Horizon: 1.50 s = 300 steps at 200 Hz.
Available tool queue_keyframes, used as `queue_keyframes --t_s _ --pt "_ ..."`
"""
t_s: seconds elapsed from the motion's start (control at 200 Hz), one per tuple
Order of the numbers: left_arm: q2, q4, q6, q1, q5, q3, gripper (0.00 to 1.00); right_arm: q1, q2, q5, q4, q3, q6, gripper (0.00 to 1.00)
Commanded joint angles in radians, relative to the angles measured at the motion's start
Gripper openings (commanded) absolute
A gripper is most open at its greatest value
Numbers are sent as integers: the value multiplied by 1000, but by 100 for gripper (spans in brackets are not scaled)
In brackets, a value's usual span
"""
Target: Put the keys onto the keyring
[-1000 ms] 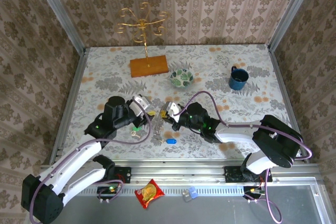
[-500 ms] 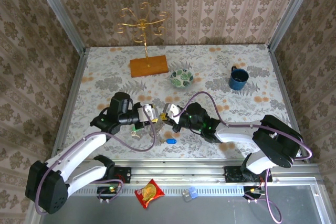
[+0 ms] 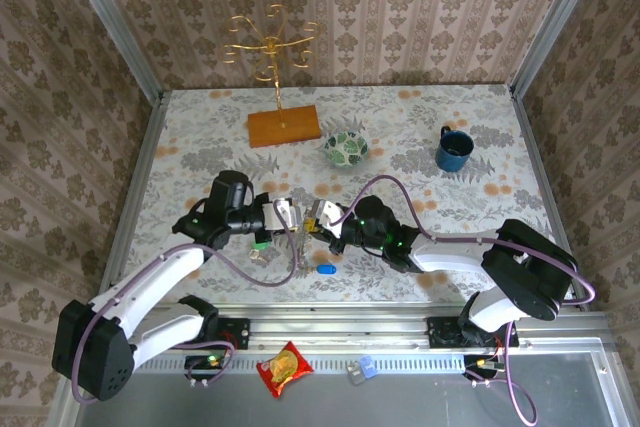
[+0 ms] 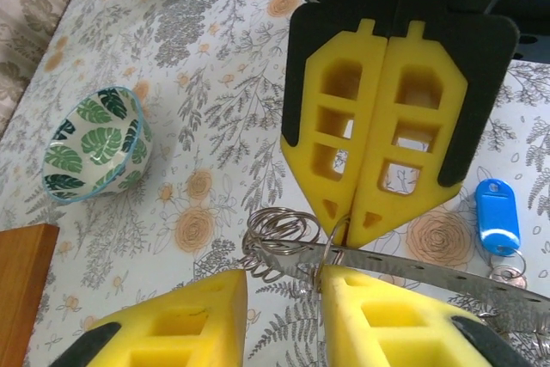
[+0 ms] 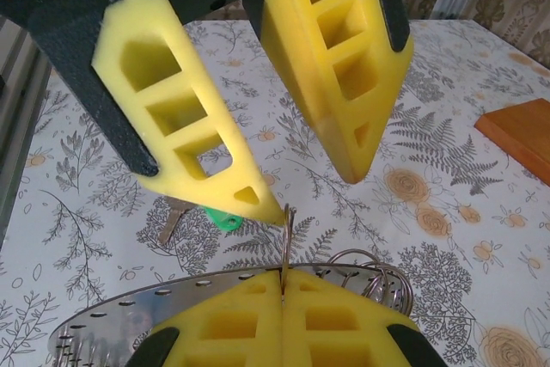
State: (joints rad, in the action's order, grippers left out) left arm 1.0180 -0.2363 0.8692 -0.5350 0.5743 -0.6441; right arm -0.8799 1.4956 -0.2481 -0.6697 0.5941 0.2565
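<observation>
The right gripper (image 4: 344,217) is fully closed, its yellow foam pads pinching a thin upright wire loop (image 5: 287,234) of the keyring (image 5: 129,320), a flat perforated metal band. The left gripper (image 5: 305,186) is partly open and grips nothing, one wedge-shaped pad tip just beside the loop. The blue-headed key (image 4: 497,217) and the green-headed key (image 5: 225,219) lie on the floral table (image 5: 77,152) near the band.

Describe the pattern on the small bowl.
The bowl is white with green leaves and a blue rim; best in the left wrist view.

One blue key (image 4: 497,217), one green key (image 5: 225,219), one keyring (image 4: 412,266), one bowl (image 3: 346,149), one mug (image 3: 453,150), one gold stand (image 3: 272,52)
</observation>
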Motion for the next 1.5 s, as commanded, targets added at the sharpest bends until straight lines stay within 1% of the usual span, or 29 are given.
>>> queue_keyframes --t_s 0.0,0.185,0.265,0.275,0.295,0.43,0.575,0.735,0.81,0.945,0.975,1.04,1.05,1.08,1.125,1.14,1.175,1.22,1.235,1.25,1.285,1.335,1.435,1.47,1.48,1.495 --pt "15 -47 37 4 51 -29 30 2 -18 -30 12 33 12 0" --pt "35 -100 60 4 61 -37 29 2 -21 -33 10 33 9 0" --pt "36 -86 49 4 62 -34 27 0 -19 -40 10 36 8 0" --pt "37 -82 46 4 84 -34 27 1 -20 -41 10 36 8 0" --pt "35 -76 40 4 94 -32 27 1 -19 -43 10 37 7 0" --pt "29 -43 22 4 104 -23 26 -1 -16 -48 9 39 3 0" --pt "32 -40 7 4 120 -24 23 -3 -12 -54 7 41 3 0" --pt "39 -31 -10 4 144 -29 22 -4 -9 -62 8 47 3 0" --pt "40 -30 -10 4 145 -31 16 -4 -9 -60 7 46 3 0" --pt "36 -31 -12 4 146 -34 2 -4 -14 -54 9 42 4 0" --pt "33 -30 -17 4 146 -33 0 -5 -17 -47 11 42 5 0" --pt "26 -21 -27 4 150 -33 0 -3 -25 -29 16 39 7 0" --pt "25 -18 -31 4 149 -33 0 -2 -27 -27 18 38 7 2" --pt "20 -9 -40 4 148 -31 0 -2 -33 -16 26 41 6 12" --pt "14 6 -56 4 145 -27 0 -1 -47 6 37 37 2 33" --pt "12 14 -61 4 142 -25 0 0 -54 14 42 34 0 37" --pt "6 31 -85 3 129 -22 0 4 -74 28 50 27 -8 45" --pt "2 54 -125 1 84 -20 0 8 -96 51 65 14 -14 51" --pt "3 57 -136 1 75 -21 0 8 -130 59 72 10 -16 52" --pt "2 57 -148 0 36 -24 0 8 -146 73 83 5 -20 55" --pt "2 46 -174 -2 -8 -34 0 8 -182 89 115 1 -27 58" --pt "1 30 -221 -3 -54 -51 0 9 -229 115 177 2 -48 61" --pt "-17 48 -338 -3 -116 -51 0 9 -292 205 320 18 -136 63" --pt "-27 57 -366 -5 -137 -42 0 8 -307 253 366 24 -177 65" --pt "-29 59 -372 -6 -142 -42 0 8 -311 270 380 24 -189 68" --pt "-34 61 -383 -6 -151 -38 0 8 -316 296 403 27 -207 69"
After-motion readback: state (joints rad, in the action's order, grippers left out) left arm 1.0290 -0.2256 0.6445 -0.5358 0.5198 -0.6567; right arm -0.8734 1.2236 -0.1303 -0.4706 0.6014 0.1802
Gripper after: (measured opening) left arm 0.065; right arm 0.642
